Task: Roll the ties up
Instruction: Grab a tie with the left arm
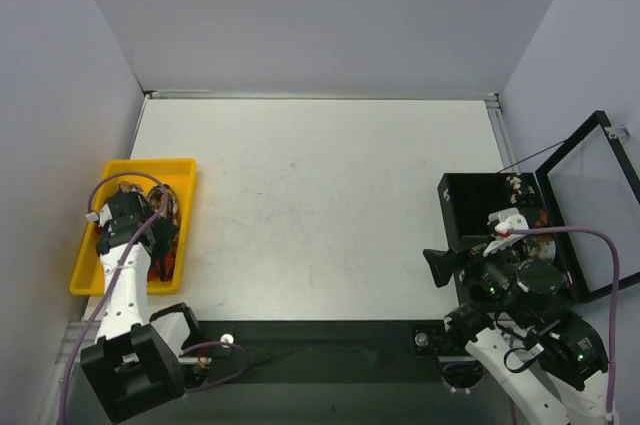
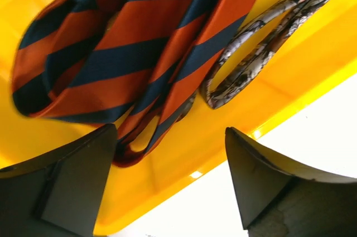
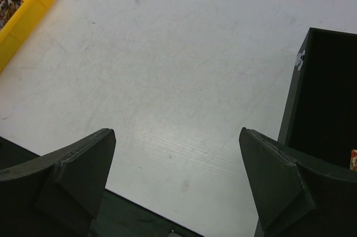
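A tie with red-orange and dark stripes lies bunched in the yellow bin. A patterned cream-and-brown tie lies looped beside it against the bin's wall. In the top view the bin sits at the table's left edge with both ties in it, the striped tie and the patterned tie. My left gripper is open and empty, hovering over the bin. My right gripper is open and empty above the bare table, beside the black box.
A black box with its hinged lid open stands at the right; its wall shows in the right wrist view. Small colourful items lie inside it. A dark mat strip runs along the near edge. Grey walls surround the table.
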You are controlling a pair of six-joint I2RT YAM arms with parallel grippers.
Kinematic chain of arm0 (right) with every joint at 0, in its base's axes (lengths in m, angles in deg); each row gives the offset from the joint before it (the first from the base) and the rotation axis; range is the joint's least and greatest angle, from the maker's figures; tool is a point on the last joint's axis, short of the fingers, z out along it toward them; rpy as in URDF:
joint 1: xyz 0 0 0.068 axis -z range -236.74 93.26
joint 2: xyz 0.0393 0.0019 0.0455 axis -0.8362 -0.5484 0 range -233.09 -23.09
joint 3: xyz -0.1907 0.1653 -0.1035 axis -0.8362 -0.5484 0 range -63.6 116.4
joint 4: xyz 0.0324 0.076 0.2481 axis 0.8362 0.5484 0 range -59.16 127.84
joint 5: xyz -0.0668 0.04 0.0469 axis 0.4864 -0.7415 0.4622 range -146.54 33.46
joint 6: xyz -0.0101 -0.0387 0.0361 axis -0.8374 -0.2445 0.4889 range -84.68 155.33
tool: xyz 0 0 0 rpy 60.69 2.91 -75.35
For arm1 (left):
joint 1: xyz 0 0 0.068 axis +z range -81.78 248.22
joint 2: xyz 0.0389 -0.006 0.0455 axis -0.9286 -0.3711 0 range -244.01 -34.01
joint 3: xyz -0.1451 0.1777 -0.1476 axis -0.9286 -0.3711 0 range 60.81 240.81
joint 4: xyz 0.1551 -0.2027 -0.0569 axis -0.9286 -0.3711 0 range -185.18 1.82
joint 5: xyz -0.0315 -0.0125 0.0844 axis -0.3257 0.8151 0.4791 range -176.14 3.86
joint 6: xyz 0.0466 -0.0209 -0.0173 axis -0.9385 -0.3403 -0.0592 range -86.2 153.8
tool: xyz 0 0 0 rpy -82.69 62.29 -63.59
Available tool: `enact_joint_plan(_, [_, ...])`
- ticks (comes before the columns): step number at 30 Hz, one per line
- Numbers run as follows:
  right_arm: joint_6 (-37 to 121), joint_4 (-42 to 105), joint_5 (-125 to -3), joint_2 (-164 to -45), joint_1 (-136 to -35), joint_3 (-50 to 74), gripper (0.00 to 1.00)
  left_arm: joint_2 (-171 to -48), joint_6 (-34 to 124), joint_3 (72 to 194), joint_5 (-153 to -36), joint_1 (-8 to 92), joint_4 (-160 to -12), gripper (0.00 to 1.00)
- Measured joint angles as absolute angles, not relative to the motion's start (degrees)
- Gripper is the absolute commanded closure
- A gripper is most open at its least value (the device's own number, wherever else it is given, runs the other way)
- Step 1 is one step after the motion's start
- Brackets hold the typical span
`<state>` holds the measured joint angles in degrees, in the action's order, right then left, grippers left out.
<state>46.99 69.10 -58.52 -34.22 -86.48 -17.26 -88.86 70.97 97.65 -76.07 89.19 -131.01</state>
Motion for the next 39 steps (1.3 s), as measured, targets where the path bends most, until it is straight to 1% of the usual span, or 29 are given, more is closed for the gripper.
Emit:
enact_joint_plan(5, [45.8,69.1,-58.5,-36.8,-86.5,-17.9,0.00,-93.5,69.7,95.3,-77.6,89.3,-125.6,0.22])
enact_joint_plan(8, [45.6,69.1,-58.6,-38.9,-86.5,-17.9,0.00,-96.4,69.7,94.2,-77.6,89.3,-123.1,0.31])
enact_joint_plan(9, [45.6,69.1,-58.6,-39.6,-86.5,-17.9,0.00,-97.4,69.7,94.0,-77.6,89.3,-122.5,0.41])
enact_joint_plan(11, [45.5,69.0,-58.6,-41.1,-86.5,-17.9,0.00,-99.3,69.9,94.0,-77.6,89.3,-121.4,0.54])
enact_joint_plan(12, [45.5,68.9,-58.7,-42.0,-86.5,-17.9,0.00,-100.1,69.9,94.0,-77.7,89.3,-120.9,0.73])
enact_joint_plan(15, [45.5,68.8,-59.1,-44.4,-86.5,-17.8,0.00,-100.7,69.8,94.0,-78.1,89.3,-120.4,0.97])
enact_joint_plan(16, [45.5,68.8,-59.2,-45.2,-86.5,-17.8,0.00,-100.4,69.6,94.1,-78.2,89.3,-120.6,1.00])
enact_joint_plan(20, [45.5,68.8,-59.8,-47.0,-86.6,-17.4,0.00,-97.8,68.8,96.8,-79.0,89.3,-123.8,1.00])
enact_joint_plan(28, [45.5,68.7,-59.9,-48.2,-86.8,-15.6,0.00,-88.8,66.4,111.1,-79.4,88.9,-130.6,1.00])
enact_joint_plan(32, [45.6,68.8,-59.9,-49.3,-86.8,-15.4,0.00,-87.4,66.1,112.6,-81.6,88.6,-132.6,1.00])
enact_joint_plan(35, [45.7,68.7,-59.9,-49.6,-86.8,-15.4,0.00,-87.9,66.1,112.1,-83.2,87.9,-133.8,0.97])
enact_joint_plan(36, [45.8,68.8,-59.9,-49.6,-86.8,-15.4,0.00,-88.0,66.1,111.7,-83.5,87.7,-134.1,0.95])
enact_joint_plan(37, [45.8,68.7,-60.0,-49.6,-86.8,-15.4,0.00,-88.1,66.1,111.0,-83.9,87.7,-134.2,0.89])
enact_joint_plan(39, [46.2,68.8,-60.4,-49.6,-86.8,-15.4,0.00,-88.0,66.1,108.8,-84.1,87.6,-134.2,0.86])
